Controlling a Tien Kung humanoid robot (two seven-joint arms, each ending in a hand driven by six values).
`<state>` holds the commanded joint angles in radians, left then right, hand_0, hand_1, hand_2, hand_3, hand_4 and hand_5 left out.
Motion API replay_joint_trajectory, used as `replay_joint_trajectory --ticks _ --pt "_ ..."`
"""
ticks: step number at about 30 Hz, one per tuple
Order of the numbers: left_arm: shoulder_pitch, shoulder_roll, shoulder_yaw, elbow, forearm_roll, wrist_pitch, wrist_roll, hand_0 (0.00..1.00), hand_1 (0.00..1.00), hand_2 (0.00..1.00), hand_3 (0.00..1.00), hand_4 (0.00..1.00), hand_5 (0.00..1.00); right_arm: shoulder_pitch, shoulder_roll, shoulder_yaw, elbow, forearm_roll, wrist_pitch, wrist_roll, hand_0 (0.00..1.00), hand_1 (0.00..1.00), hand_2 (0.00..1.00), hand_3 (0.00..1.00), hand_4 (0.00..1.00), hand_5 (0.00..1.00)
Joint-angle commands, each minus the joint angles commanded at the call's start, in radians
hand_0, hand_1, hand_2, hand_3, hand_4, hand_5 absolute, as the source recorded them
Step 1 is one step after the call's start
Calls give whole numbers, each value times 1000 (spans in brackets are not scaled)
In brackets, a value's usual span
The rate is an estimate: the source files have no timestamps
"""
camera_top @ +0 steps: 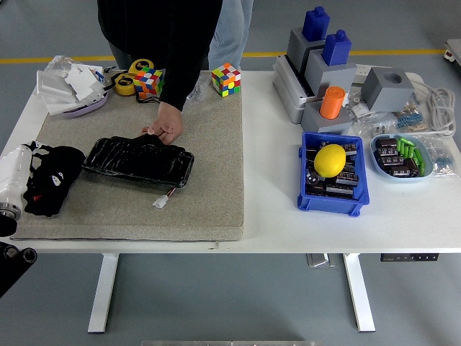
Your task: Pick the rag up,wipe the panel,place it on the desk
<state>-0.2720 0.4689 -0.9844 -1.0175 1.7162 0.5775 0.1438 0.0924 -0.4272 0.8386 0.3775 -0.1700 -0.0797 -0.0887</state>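
At the mat's left edge, the rag [50, 184] is seen as a dark crumpled heap, lying on the mat [209, 151] just beside the panel [138, 161]. The left hand [13, 189] is brought in from the left edge, white-cased, touching or all but touching the rag's left side; whether its fingers are spread or curled cannot be told, since they are hidden against the dark cloth. The right arm is not seen.

The panel, a glossy black slab with a small plug on a lead at its lower right, is steadied at its far edge by a person's hand [166, 130], fingertips pressed down on the rim.

The step in hand is judged to be the pick-up, and the wipe has not yet been begun. For a sound grasp, the rag's bulk should be gathered, not just a loose corner, so that a full pad of cloth is presented to the panel. The lift should be kept low and short, the panel being so near. For the wipe, the stroke is best run along the panel's length, away from the steadying hand, and the lead should be avoided so it is not snagged. A tail of cloth left dangling could drag across the mat and spoil the pass.
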Motion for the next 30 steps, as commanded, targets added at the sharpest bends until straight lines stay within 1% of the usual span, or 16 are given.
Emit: replay_joint_trajectory --ticks 11,16,22,30 --pt "0 4 -10 -3 -1 5 -12 172 109 528 638 607 2 0 1 2 -1 -1 0 -1 725 659 680 634 998 614" --pt "0 7 -16 -20 -1 7 -15 170 106 526 636 604 2 -1 3 4 -2 0 1 -1 725 659 681 635 998 615" --pt "-3 10 -14 -20 -6 7 -19 168 102 526 637 603 2 2 2 4 -1 -1 0 -1 726 659 680 636 998 616" --pt "0 6 -12 15 -24 13 -38 169 102 526 636 606 2 1 3 9 -2 -3 0 -4 724 659 681 636 998 618"
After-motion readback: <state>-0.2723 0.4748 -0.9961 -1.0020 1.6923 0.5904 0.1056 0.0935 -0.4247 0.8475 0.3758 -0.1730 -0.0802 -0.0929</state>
